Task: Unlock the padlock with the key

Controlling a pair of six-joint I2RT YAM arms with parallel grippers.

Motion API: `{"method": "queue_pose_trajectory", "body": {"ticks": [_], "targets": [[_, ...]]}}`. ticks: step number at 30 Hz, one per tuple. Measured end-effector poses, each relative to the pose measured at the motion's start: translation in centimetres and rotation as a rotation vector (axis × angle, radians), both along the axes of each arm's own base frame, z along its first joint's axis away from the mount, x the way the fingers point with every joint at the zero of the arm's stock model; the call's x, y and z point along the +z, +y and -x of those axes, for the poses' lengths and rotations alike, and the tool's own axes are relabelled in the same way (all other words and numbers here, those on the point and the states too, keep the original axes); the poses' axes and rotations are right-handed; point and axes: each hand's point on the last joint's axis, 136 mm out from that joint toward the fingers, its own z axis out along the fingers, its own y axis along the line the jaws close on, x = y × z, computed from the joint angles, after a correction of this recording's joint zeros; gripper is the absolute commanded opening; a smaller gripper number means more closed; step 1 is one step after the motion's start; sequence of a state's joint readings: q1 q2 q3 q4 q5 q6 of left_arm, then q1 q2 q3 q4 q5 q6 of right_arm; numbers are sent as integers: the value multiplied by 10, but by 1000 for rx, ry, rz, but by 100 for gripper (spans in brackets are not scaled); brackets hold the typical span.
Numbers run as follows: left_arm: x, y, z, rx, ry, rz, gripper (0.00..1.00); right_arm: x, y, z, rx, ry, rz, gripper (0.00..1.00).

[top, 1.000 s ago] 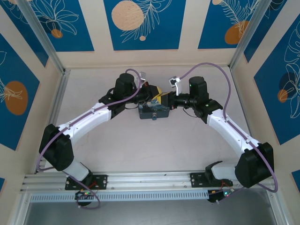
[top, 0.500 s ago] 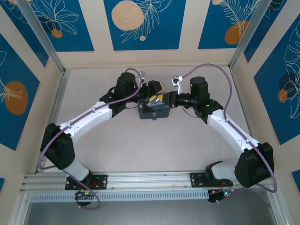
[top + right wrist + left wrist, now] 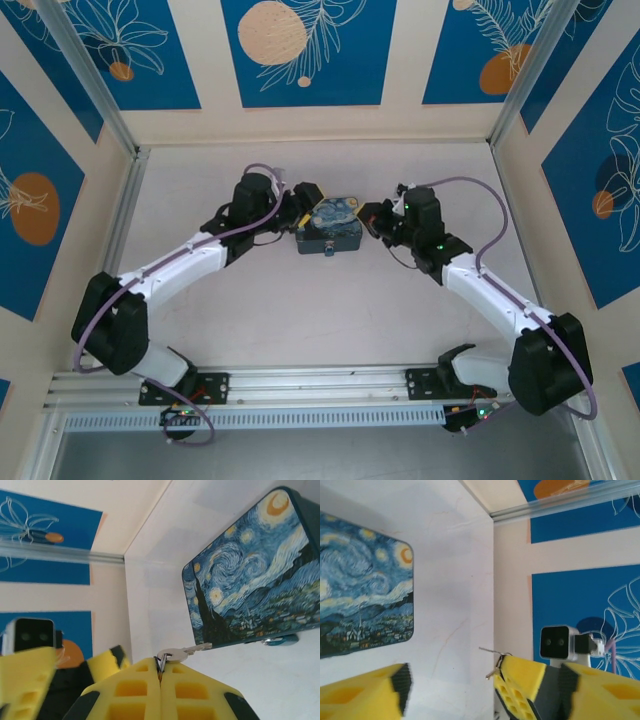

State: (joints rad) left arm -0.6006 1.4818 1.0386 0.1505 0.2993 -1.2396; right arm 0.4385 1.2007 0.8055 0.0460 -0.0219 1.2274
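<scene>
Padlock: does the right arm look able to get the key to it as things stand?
Probably yes. The right gripper is shut on the key, beside the starry-night box; only bare table lies between it and the padlock at the box's near side.

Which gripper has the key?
The right gripper: its jaws are shut on the small silver metal key, whose tip points at the dark-blue starry-night painted box. The left gripper stands open, holding nothing.
</scene>
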Motion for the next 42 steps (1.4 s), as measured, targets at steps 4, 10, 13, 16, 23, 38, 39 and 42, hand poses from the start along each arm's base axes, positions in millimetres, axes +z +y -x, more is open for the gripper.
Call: {"method": "queue_pose_trajectory", "body": {"ticks": [4, 10, 13, 16, 23, 38, 39, 42], "targets": [[-7, 0, 1, 28, 27, 31, 59, 1, 11, 3, -96, 27, -35, 0], [6, -7, 0, 40, 9, 93, 48, 0, 13, -4, -203, 49, -77, 0], [8, -8, -1, 45, 7, 111, 47, -10, 15, -11, -225, 78, -87, 0], [8, -9, -3, 48, 6, 117, 47, -19, 19, -15, -230, 101, -86, 0], [-10, -15, -4, 43, 39, 97, 45, -15, 26, -22, -230, 91, -117, 0], [-33, -22, -10, 46, 80, 83, 35, -11, 40, -27, -201, 92, -165, 0], [-34, -22, -10, 46, 82, 82, 34, -12, 41, -27, -198, 94, -165, 0], [-33, -23, -11, 49, 83, 91, 28, -13, 41, -27, -196, 98, -167, 0]]}}
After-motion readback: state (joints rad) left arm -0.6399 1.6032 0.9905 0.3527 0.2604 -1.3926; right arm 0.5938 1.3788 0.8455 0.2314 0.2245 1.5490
